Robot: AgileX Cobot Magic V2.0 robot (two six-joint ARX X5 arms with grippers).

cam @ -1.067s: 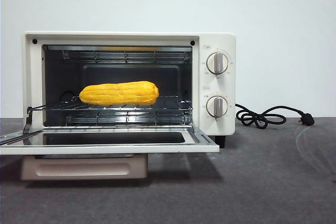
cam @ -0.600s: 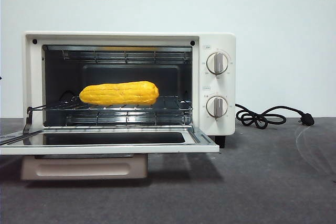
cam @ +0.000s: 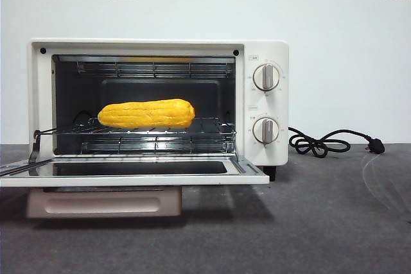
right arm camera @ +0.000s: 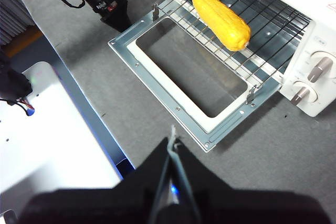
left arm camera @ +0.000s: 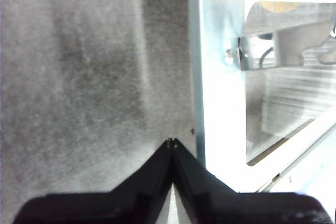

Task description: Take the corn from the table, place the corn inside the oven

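Left end effector moved since prior frame, corn (cam: 146, 113) on oven (cam: 266, 104) rack, both end effectors closed, empty.

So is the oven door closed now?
No, the oven door hangs fully open and flat in front, with the corn lying on the wire rack inside.

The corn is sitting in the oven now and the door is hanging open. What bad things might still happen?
1. The corn lies loose on the wire rack of the oven. It is round, so a bump might roll it.
2. The open door sticks out flat. The left gripper, shut, hovers close beside its edge and might knock it.
3. The right gripper, shut, hangs above the table near the door's corner, so a careless move might clip it.
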